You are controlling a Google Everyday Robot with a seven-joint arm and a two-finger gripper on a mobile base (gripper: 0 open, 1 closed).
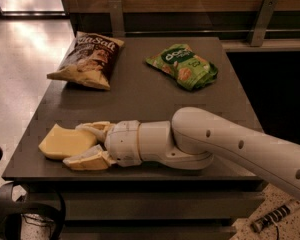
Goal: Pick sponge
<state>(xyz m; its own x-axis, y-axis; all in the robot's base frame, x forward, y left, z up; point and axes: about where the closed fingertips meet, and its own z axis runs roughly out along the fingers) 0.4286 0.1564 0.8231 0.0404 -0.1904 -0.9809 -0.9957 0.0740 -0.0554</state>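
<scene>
The sponge, a pale yellow foam slab with curved edges, lies flat on the dark table near its front left corner. My gripper reaches in from the right, low over the table. Its two yellowish padded fingers straddle the sponge's right end, the far finger along the sponge's far edge, the near finger along its near edge. The jaws stand open, close to the sponge's sides, and the sponge is not visibly squeezed. The white arm hides the table behind it.
A brown snack bag lies at the table's back left. A green snack bag lies at the back right. The table's front edge is just below the gripper. A rail and wall run behind the table.
</scene>
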